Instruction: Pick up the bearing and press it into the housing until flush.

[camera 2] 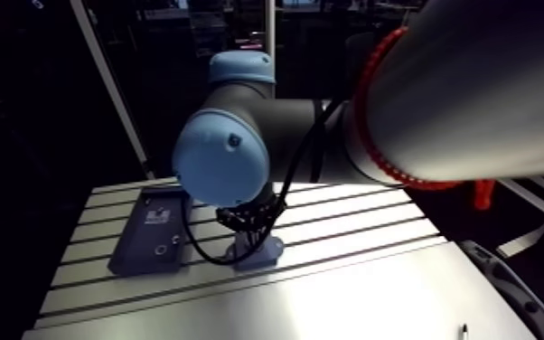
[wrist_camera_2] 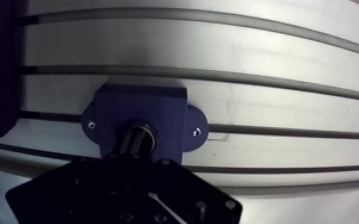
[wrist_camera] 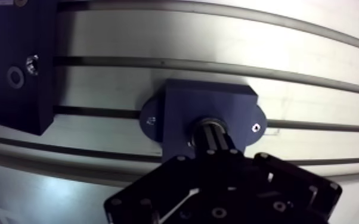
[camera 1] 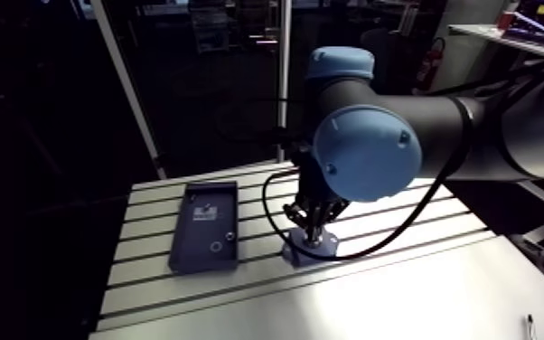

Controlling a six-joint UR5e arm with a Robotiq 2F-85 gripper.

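Where the slotted aluminium counter point(camera 1: 402, 271) carries the parts, a dark flat tray point(camera 1: 205, 226) lies well apart from the blue flanged housing point(wrist_camera: 185, 110). The pincer point(wrist_camera: 213, 132) stands straight over the housing's bore, its two fingers drawn together and their tips on the bearing point(wrist_camera_2: 139, 127). The bearing sits in that bore with only a metallic rim showing. A small ring point(wrist_camera: 15, 76) lies in the tray.

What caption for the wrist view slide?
Robot hand, fingers together, tips on the silver ring bearing in the dark-blue flanged housing block on the slotted aluminium table.
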